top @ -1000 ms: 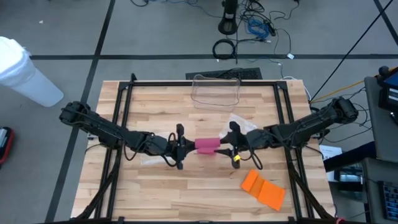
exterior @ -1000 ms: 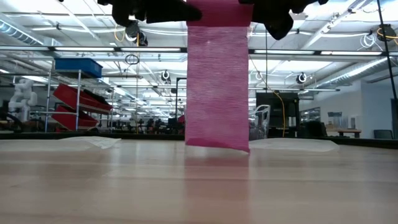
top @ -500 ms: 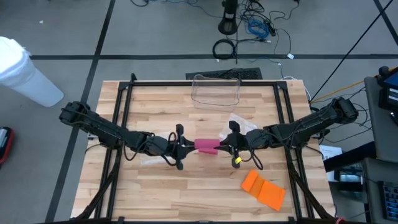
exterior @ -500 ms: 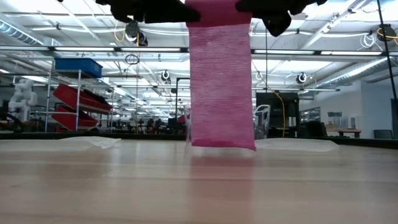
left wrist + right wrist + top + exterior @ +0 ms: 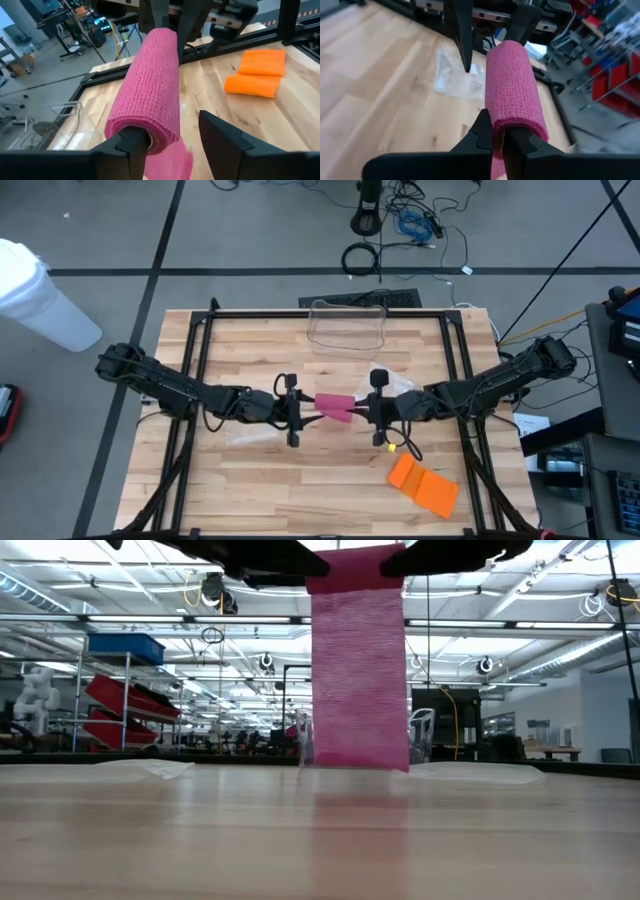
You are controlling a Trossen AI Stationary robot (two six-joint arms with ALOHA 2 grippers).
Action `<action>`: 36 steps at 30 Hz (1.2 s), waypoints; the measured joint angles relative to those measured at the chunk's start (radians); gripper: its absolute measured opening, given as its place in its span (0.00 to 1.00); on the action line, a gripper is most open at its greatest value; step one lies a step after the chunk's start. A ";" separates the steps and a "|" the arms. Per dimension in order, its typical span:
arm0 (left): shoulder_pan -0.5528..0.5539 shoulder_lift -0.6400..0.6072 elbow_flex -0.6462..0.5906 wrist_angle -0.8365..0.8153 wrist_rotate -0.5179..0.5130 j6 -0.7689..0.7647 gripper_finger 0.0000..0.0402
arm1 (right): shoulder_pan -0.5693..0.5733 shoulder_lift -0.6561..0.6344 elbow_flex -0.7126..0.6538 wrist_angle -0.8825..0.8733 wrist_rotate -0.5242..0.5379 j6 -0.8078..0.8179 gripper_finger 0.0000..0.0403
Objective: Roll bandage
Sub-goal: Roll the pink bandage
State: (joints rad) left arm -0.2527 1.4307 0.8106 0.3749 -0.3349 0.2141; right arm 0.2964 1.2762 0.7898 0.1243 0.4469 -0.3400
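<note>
We've got the pink bandage roll (image 5: 334,407) held up in the air over the middle of the table (image 5: 250,500), between the two arms. The right end effector (image 5: 497,137) has its fingers pinched together on one end of the roll. The left end effector (image 5: 172,137) is at the other end – one finger sits in the roll's core, the other stands apart, so it's spread open. In the low view a strip of bandage (image 5: 359,660) hangs straight down, its bottom edge near the wood. An orange bandage (image 5: 422,483) lies near the front right, and a clear plastic tub (image 5: 347,325) sits at the far edge.
</note>
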 joint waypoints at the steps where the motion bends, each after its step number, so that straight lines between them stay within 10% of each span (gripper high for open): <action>1: 0.000 0.000 0.001 0.000 -0.001 0.000 0.43 | 0.001 0.000 0.000 -0.001 0.001 -0.025 0.01; 16: 0.015 0.000 0.003 -0.007 -0.007 0.116 0.04 | 0.020 0.002 0.000 -0.012 -0.002 0.057 0.05; 36: -0.039 -0.001 0.002 -0.070 -0.177 0.422 0.04 | -0.092 -0.008 0.000 0.029 -0.273 0.660 0.30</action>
State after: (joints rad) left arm -0.2922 1.4296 0.8131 0.3053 -0.5115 0.6364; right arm 0.2045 1.2678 0.7898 0.1528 0.1735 0.3200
